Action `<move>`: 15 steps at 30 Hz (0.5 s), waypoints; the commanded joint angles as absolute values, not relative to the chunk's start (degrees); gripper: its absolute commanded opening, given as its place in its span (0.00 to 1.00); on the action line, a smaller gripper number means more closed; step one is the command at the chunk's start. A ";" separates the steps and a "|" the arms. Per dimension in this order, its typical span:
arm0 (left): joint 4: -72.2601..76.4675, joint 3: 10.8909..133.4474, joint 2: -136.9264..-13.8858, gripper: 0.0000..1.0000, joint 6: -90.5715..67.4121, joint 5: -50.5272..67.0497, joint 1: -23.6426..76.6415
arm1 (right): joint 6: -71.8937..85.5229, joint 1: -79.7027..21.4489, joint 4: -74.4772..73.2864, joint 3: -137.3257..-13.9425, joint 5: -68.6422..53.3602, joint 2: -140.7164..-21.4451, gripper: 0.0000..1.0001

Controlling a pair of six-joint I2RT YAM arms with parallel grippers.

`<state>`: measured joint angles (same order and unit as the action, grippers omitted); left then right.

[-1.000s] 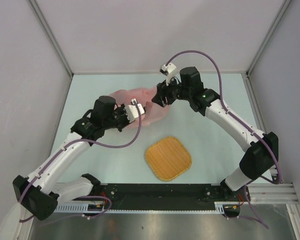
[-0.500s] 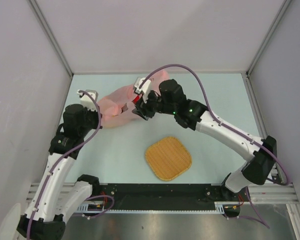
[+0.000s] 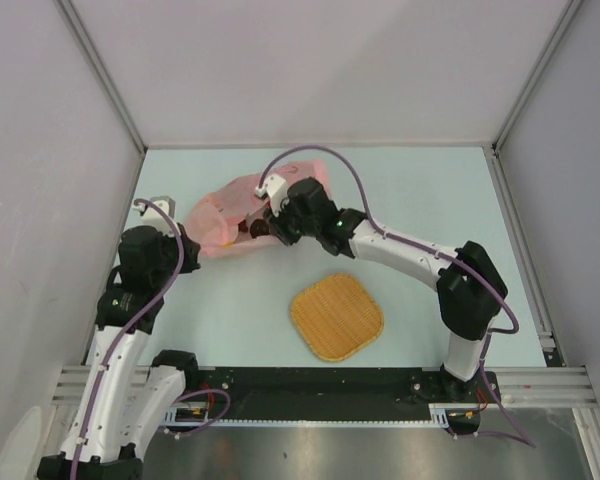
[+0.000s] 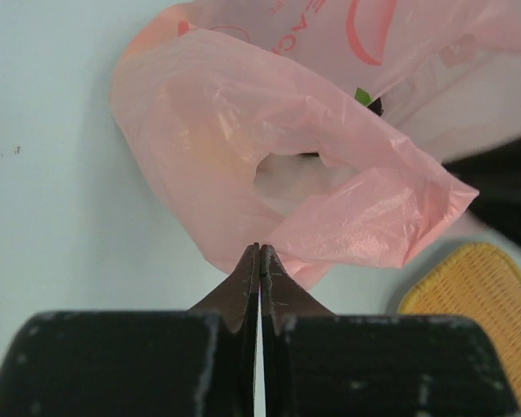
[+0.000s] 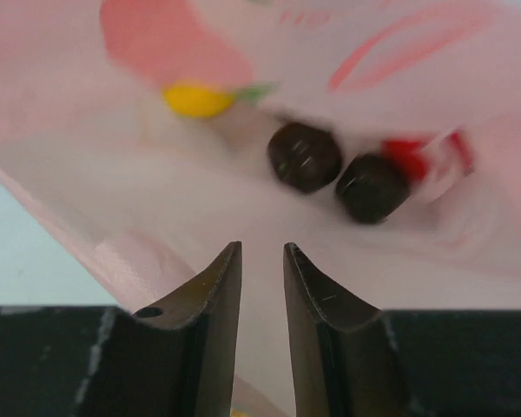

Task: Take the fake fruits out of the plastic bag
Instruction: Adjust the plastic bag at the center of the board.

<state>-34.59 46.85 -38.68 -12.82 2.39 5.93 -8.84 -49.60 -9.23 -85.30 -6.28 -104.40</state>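
The right gripper [image 5: 262, 250] has pushed into the mouth of the bag [image 3: 220, 215] at the table's [image 3: 430, 200] far left. Its jaws have narrowed to a small empty gap, with two plums [image 5: 305, 156] just ahead. The left gripper [image 4: 259, 256] has drawn back, clamped tight on the bag's rim and stretching it open, so a first pick looks close.

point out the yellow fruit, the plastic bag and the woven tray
yellow fruit [image 5: 195, 99]: right wrist view, middle of its blurred yellow body
plastic bag [image 4: 191, 148]: left wrist view, pink film left of the opening
woven tray [image 3: 336, 316]: top external view, bare centre of the weave
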 commanded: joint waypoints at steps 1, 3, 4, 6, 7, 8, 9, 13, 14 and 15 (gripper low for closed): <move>-34.98 47.64 -37.71 0.00 -19.76 0.35 3.61 | -8.00 -55.36 -9.40 -74.90 -6.15 -101.00 0.32; -36.03 47.11 -36.74 0.00 -22.84 0.87 1.94 | -7.74 -57.21 -8.88 -71.55 -6.06 -100.81 0.32; -36.64 46.67 -36.48 0.00 -23.46 1.75 1.41 | -7.47 -58.17 -8.35 -70.93 -6.15 -101.07 0.33; -36.74 44.66 -35.95 0.00 -24.17 3.68 0.53 | -6.95 -58.18 -5.47 -70.93 -5.37 -101.69 0.33; -37.00 43.43 -35.60 0.00 -24.17 3.87 0.53 | -7.20 -57.75 -4.58 -71.28 -4.49 -101.86 0.33; -37.09 42.90 -35.42 0.00 -24.26 3.87 0.53 | -7.38 -57.22 -4.05 -71.98 -3.18 -102.65 0.33; -37.26 42.46 -35.33 0.00 -24.61 3.78 0.53 | -7.38 -56.61 -3.61 -73.98 -2.82 -103.09 0.33; -35.95 41.75 -36.29 0.00 -24.52 5.79 1.23 | -6.06 -52.65 -4.22 -79.43 -2.81 -104.94 0.33; -35.16 41.84 -36.56 0.00 -24.61 6.24 1.49 | -6.24 -51.78 -4.31 -80.41 -3.25 -105.55 0.33; -34.90 42.01 -37.00 0.00 -24.70 6.85 1.58 | -6.33 -51.33 -4.31 -81.20 -3.60 -105.90 0.33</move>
